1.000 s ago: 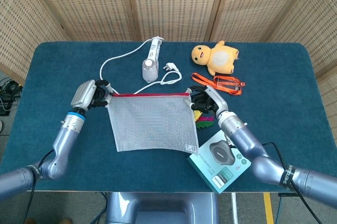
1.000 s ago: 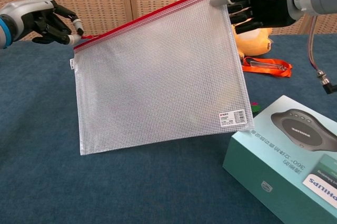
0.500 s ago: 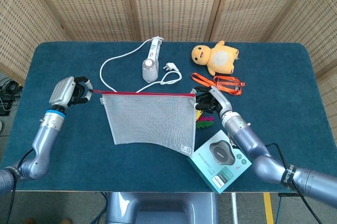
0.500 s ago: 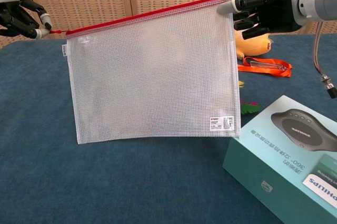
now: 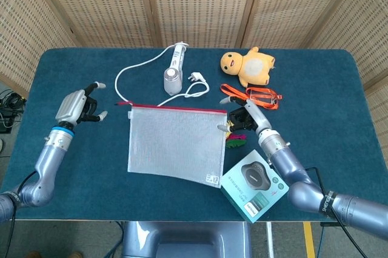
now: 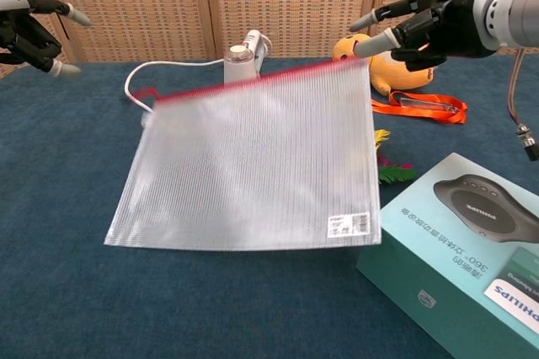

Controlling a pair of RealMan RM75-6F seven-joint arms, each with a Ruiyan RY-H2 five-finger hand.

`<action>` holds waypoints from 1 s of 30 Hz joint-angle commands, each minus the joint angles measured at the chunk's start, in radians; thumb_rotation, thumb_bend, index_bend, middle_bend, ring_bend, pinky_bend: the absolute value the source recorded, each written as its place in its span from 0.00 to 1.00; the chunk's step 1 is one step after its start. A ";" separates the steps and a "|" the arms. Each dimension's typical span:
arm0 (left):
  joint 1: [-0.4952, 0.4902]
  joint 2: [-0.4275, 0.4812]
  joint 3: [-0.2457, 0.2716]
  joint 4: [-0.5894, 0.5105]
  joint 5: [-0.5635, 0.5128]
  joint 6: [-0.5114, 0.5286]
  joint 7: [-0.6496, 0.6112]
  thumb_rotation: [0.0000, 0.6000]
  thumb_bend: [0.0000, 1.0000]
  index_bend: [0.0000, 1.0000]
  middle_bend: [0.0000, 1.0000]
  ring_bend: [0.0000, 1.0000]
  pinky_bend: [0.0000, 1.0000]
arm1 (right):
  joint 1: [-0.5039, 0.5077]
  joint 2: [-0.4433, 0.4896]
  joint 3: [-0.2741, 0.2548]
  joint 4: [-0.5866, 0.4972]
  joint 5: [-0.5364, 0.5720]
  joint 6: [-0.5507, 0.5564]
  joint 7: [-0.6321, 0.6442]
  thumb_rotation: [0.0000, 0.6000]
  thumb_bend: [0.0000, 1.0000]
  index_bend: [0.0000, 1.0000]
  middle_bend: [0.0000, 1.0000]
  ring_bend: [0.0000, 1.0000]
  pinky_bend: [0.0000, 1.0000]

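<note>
Now both hands spread | left hand (image 5: 77,105) near tabletop's (image 5: 73,167) left edge | right hand (image 6: 434,26) beside mesh pouch (image 5: 174,143), blurred, mid-table

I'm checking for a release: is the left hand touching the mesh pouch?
Apart. In the head view the left hand has its fingers spread, with bare tabletop between it and the mesh pouch.
</note>
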 commanded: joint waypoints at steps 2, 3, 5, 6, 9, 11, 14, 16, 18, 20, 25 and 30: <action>0.023 0.036 -0.002 -0.040 0.026 0.040 0.003 1.00 0.00 0.00 0.80 0.83 0.88 | -0.028 0.021 -0.028 -0.043 -0.048 0.081 -0.054 1.00 0.02 0.04 0.89 0.85 1.00; 0.032 0.050 -0.001 -0.055 0.039 0.059 0.007 1.00 0.00 0.00 0.80 0.83 0.88 | -0.041 0.035 -0.033 -0.057 -0.063 0.092 -0.058 1.00 0.02 0.04 0.89 0.85 1.00; 0.048 0.070 0.003 -0.078 0.059 0.089 0.017 1.00 0.00 0.00 0.79 0.83 0.88 | -0.062 0.054 -0.044 -0.074 -0.091 0.108 -0.068 1.00 0.02 0.04 0.89 0.85 1.00; 0.059 0.081 0.007 -0.090 0.077 0.115 0.027 1.00 0.00 0.00 0.79 0.82 0.88 | -0.076 0.067 -0.055 -0.080 -0.114 0.122 -0.082 1.00 0.02 0.04 0.89 0.84 1.00; 0.092 0.105 0.021 -0.116 0.131 0.198 0.061 1.00 0.00 0.00 0.77 0.81 0.87 | -0.108 0.090 -0.092 -0.071 -0.187 0.181 -0.140 1.00 0.02 0.08 0.88 0.84 1.00; 0.129 0.130 0.043 -0.145 0.177 0.277 0.109 1.00 0.00 0.00 0.72 0.76 0.83 | -0.142 0.101 -0.137 -0.048 -0.281 0.260 -0.215 1.00 0.02 0.12 0.84 0.81 0.99; 0.210 0.183 0.099 -0.214 0.230 0.412 0.242 1.00 0.00 0.00 0.44 0.47 0.56 | -0.213 0.111 -0.235 0.019 -0.500 0.429 -0.351 1.00 0.02 0.14 0.70 0.66 0.81; 0.255 0.210 0.125 -0.267 0.233 0.465 0.299 1.00 0.00 0.00 0.25 0.26 0.38 | -0.260 0.117 -0.270 0.043 -0.590 0.509 -0.370 1.00 0.01 0.14 0.55 0.50 0.57; 0.292 0.231 0.145 -0.312 0.231 0.502 0.329 1.00 0.00 0.00 0.05 0.05 0.17 | -0.297 0.119 -0.289 0.061 -0.654 0.578 -0.382 1.00 0.01 0.13 0.39 0.31 0.29; 0.324 0.247 0.163 -0.346 0.228 0.528 0.345 1.00 0.00 0.00 0.00 0.00 0.05 | -0.327 0.123 -0.308 0.082 -0.707 0.631 -0.398 1.00 0.00 0.11 0.24 0.14 0.09; 0.443 0.268 0.241 -0.401 0.280 0.645 0.368 1.00 0.00 0.00 0.00 0.00 0.00 | -0.432 0.150 -0.381 0.132 -0.849 0.775 -0.450 1.00 0.00 0.09 0.02 0.00 0.00; 0.527 0.243 0.294 -0.378 0.344 0.729 0.359 1.00 0.00 0.00 0.00 0.00 0.00 | -0.515 0.167 -0.419 0.133 -0.894 0.852 -0.465 1.00 0.00 0.08 0.00 0.00 0.00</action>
